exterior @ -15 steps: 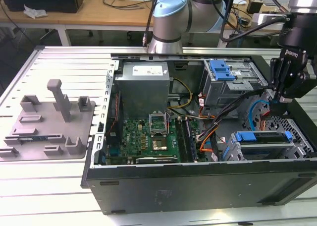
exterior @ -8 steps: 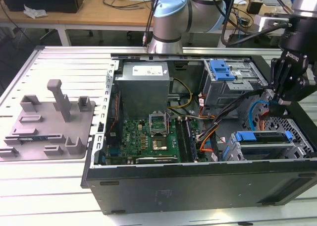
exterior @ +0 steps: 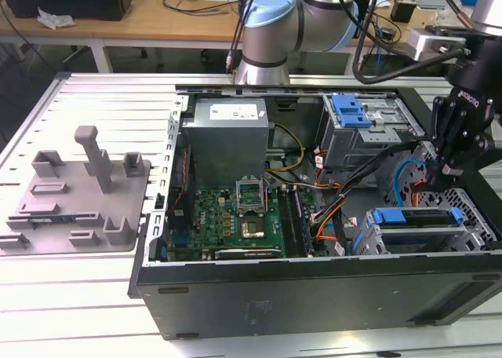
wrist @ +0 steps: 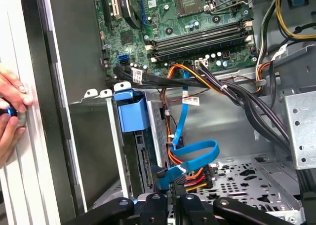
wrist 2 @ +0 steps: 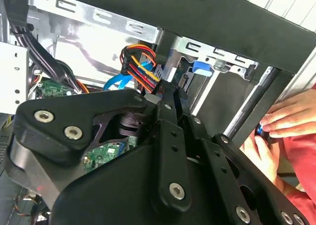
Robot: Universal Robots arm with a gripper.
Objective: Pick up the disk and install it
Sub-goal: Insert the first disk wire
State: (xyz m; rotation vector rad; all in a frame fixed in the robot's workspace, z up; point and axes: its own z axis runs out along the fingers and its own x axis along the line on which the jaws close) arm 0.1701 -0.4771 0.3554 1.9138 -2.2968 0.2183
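My tool (exterior: 452,166) looks clenched, tips right by the cable plugs (wrist: 190,177); disk (exterior: 414,216) sits in its cage (exterior: 474,229) already, someone's hand (wrist: 11,94) nearby.

Your robot arm (exterior: 271,28) rose at the far side in the exterior view, and its dark wrist hung at that view's right. The black gripper (exterior: 453,168) pointed straight down. In the first wrist view its fingers (wrist: 190,205) sat drawn together, with barely a gap between them.
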